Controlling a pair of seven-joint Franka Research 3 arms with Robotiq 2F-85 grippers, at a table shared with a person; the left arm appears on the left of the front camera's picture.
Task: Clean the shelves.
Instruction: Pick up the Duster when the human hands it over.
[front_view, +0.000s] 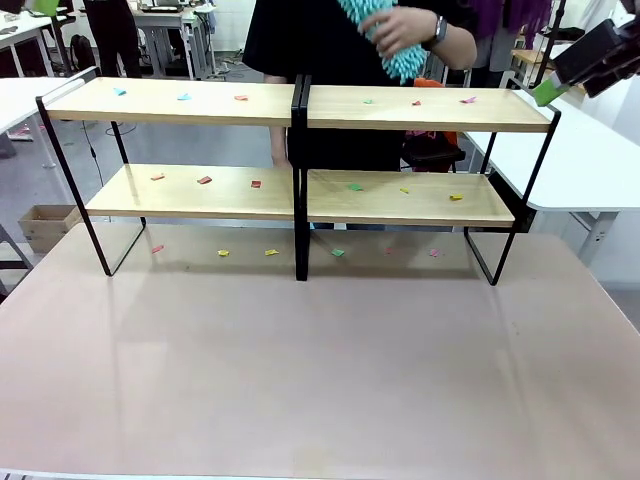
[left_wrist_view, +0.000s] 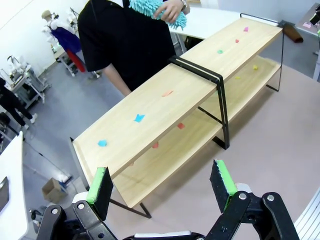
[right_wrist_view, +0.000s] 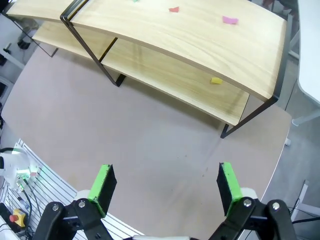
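1. We see the shelves (front_view: 200, 100) standing across the far half of the pinkish table (front_view: 320, 380). They are two joined units, each with an upper and a lower light wooden board in a thin black frame.
2. Small coloured paper scraps (front_view: 204, 180) lie on all four boards, in blue, red, green, yellow and pink. A few more lie on the table under the lower boards. Any print on them is too small for us to read.
3. Behind the shelves stands a person in black. One hand (front_view: 410, 30), with a dark watch (front_view: 438, 30) on its wrist, holds a teal fluffy duster (front_view: 400, 62) above the right unit's top board.
4. The left gripper (left_wrist_view: 160, 172) hangs above the shelves' (left_wrist_view: 150, 107) left end, its green-padded fingers spread wide with nothing between them.
5. The right gripper (right_wrist_view: 165, 172) hovers above the table near the shelves' (right_wrist_view: 200, 35) right end. Its fingers are likewise spread wide and empty. From the front it (front_view: 548, 90) shows just beside the top board's right corner.
6. A cardboard box (front_view: 45, 225) sits on the floor at the left. We cannot tell whether it bears writing.
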